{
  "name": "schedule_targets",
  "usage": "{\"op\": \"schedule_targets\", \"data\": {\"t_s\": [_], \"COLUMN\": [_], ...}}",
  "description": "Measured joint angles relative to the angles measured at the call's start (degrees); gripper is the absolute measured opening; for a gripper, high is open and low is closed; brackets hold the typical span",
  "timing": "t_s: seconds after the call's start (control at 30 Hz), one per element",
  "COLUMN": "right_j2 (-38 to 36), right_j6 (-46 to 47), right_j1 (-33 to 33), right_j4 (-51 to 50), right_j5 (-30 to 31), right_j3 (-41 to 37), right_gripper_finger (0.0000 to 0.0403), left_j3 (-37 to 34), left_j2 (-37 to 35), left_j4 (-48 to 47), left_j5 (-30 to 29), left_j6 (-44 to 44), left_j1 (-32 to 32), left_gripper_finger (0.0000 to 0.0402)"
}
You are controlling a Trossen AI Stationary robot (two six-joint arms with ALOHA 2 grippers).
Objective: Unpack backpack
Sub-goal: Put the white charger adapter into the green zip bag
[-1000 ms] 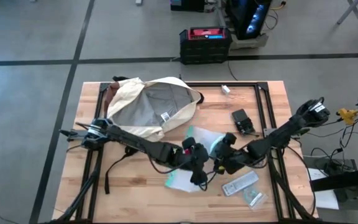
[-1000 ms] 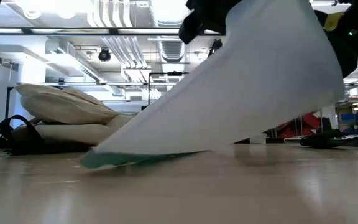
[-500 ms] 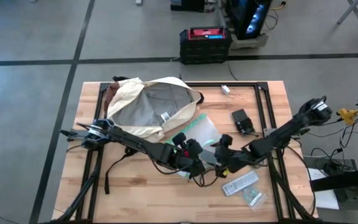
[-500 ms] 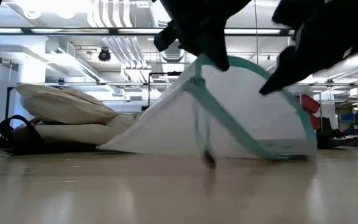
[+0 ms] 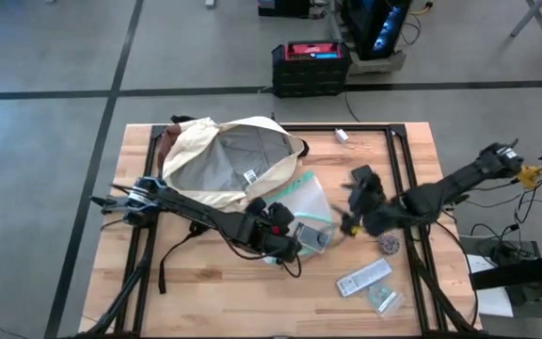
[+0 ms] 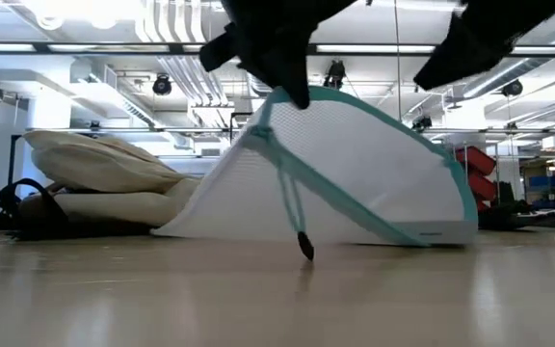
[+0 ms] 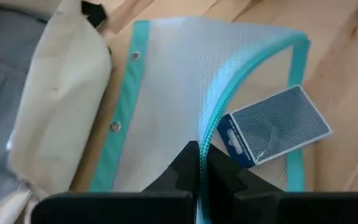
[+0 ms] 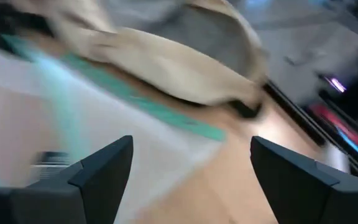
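Emptying pouch [image 5: 301,202] step: left tool [image 7: 199,163] clamped on pouch's zip edge, right tool [image 5: 354,209] open beside it. Backpack [image 5: 224,160] open, counter's far-left. Next prob.: right tool away toward table's far edge.

The backpack [image 5: 224,160] is matt cream cloth with a grey woven lining and a reddish-brown leather-like base. The zip pouch [image 7: 185,106] is translucent plastic mesh, finely gridded, edged in smooth teal tape with small metal snaps. The card box [image 7: 272,132] inside looks like printed glossy paperboard. The table [image 5: 205,282] is pale, smooth wooden planking with a slight sheen.
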Motion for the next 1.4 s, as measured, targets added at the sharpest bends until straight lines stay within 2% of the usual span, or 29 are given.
{"op": "schedule_targets", "data": {"t_s": [0.1,0.2,0.27,0.4,0.47,0.57,0.73,0.97,1.07,1.2,1.4], "right_j2": [-1.2,-0.4,1.1,6.9,10.8,17.9,29.5,37.7,39.9,40.8,38.8], "right_j6": [-0.1,-4.8,-9.7,-17.2,-19.3,-22.3,-26.9,-27.7,-28.1,-28.7,-39.1], "right_j1": [-10.2,-24.0,-34.9,-56.3,-64.5,-72.2,-74.7,-74.3,-74.3,-74.2,-73.5], "right_j4": [0.1,2.8,6.4,15.7,19.5,22.7,25.0,30.9,30.6,30.7,27.1], "right_j5": [-2.7,-9.0,-16.7,-38.4,-44.8,-49.5,-52.6,-51.4,-48.6,-48.4,-46.5], "right_j3": [-1.9,-3.0,-3.8,-4.2,-4.2,-3.3,-0.8,3.3,5.1,6.2,7.9], "right_gripper_finger": [0.0306,0.0309,0.0312,0.0313,0.0309,0.03,0.0287,0.0275,0.0264,0.0246,0.0237], "left_j3": [0.0,0.0,0.0,-0.7,-1.3,-1.9,-4.2,-5.1,-5.4,-6.3,-8.0], "left_j2": [-0.5,-0.5,-0.1,0.0,0.0,0.1,0.2,0.2,0.1,0.1,0.1], "left_j4": [1.3,3.2,4.4,4.6,4.7,5.4,9.0,10.2,11.7,13.3,14.9], "left_j5": [0.0,-0.1,-0.7,-2.3,-3.1,-4.7,-4.7,-4.7,-4.7,-4.7,-3.1], "left_j6": [0.1,2.2,3.6,4.7,4.7,4.8,6.8,6.4,6.3,6.3,6.1], "left_j1": [-1.5,-2.2,-2.1,-1.5,-1.2,-0.5,0.2,0.4,0.4,0.4,0.5], "left_gripper_finger": [0.0,0.0,0.0,0.0,0.0,0.0,0.0,0.0,0.0,0.0,0.0]}}
